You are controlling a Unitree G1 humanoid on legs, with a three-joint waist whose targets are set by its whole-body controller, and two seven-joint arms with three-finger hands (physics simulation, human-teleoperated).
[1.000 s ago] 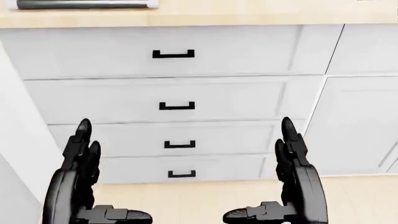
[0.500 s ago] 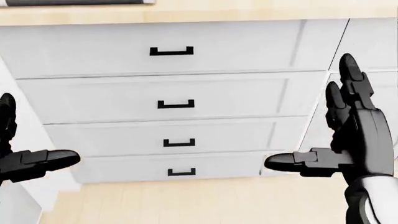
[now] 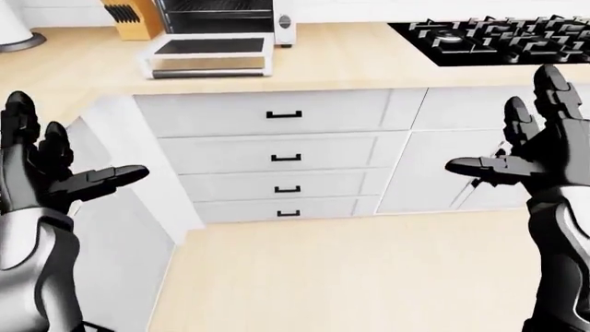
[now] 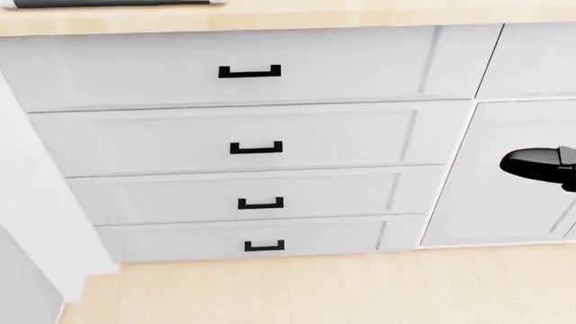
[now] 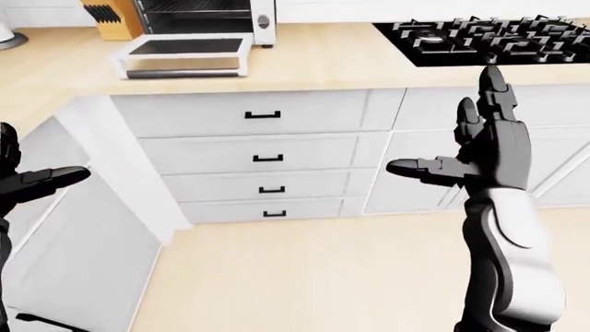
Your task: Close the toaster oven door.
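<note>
Left hand is raised at the left edge of the left-eye view, fingers spread wide, thumb sticking out to the right, holding nothing. Right hand is up at about the same height in the right-eye view, also splayed open and empty, thumb pointing left. Both hang in the air, well apart from the cabinets. In the head view only a black thumb tip of the right hand shows at the right edge.

Between the hands: a white drawer stack, four drawers, each with a small black handle, under a light wood countertop. To its right, white cabinet doors.

Toaster oven sits on the countertop at the top of the left-eye view, left of centre, well apart from both hands. Its door is dropped open, lying flat towards the counter edge. Knife block stands just left of the oven. Black gas cooktop is at top right. Floor is light wood.
</note>
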